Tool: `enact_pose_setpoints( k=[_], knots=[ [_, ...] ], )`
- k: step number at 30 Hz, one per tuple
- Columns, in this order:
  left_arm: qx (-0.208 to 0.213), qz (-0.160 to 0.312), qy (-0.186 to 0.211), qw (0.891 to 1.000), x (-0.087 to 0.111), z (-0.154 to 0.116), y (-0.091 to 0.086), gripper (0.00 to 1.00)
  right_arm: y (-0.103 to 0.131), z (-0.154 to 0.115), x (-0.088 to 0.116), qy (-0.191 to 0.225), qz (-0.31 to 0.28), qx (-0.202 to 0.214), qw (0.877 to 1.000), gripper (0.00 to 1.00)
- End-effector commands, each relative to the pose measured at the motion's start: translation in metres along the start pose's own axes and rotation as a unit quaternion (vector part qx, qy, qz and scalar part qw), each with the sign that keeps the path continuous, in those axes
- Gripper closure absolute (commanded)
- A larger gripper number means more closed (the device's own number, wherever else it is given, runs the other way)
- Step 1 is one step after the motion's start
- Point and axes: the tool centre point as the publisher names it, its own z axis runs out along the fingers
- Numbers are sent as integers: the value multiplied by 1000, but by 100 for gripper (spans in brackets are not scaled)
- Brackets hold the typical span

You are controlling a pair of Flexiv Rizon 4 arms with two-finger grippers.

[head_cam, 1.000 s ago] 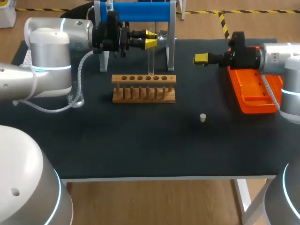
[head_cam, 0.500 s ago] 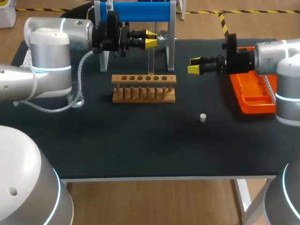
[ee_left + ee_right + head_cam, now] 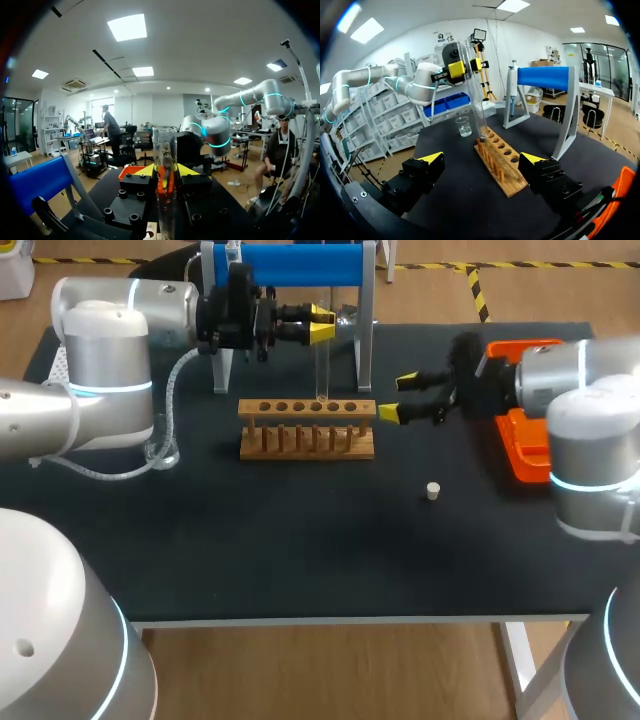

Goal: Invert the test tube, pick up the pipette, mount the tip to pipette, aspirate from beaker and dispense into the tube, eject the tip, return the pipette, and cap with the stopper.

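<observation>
The left gripper [image 3: 322,328] is closed on the test tube [image 3: 322,368]. The tube is pinched from two sides between the yellow tips and kept upright, in the upper middle of the frame. Its lower end is at a hole of the wooden rack [image 3: 307,430], but it cannot be told whether the two are touching.

The right gripper [image 3: 398,397] is spread wide and nothing is held in it. It is placed just to the right of the rack's end, a little right of the frame's middle. In the right wrist view the rack and the held tube are seen ahead of the open fingers, and a beaker [image 3: 463,126] is seen beyond the rack.

Below the right gripper, the stopper [image 3: 433,491] lies apart on the black table [image 3: 250,540]. At the right edge the orange tray is partly hidden by the right arm. The blue stand [image 3: 290,265] is found behind the left gripper, at the top.
</observation>
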Motion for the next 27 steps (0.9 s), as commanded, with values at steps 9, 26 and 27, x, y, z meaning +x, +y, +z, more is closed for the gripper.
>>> enact_pose_setpoints(
  k=[9,26,27],
  knots=[
    [-1,-1,1,1000,-1,0,0,100,-21,31,0,-76,-33,9,997,0],
    [-1,-1,1,1000,-1,0,0,100,-44,65,-12,-114,-89,26,989,0],
    [-1,-1,1,1000,-1,0,0,100,-45,67,-13,-116,-88,27,989,0]
  ],
)
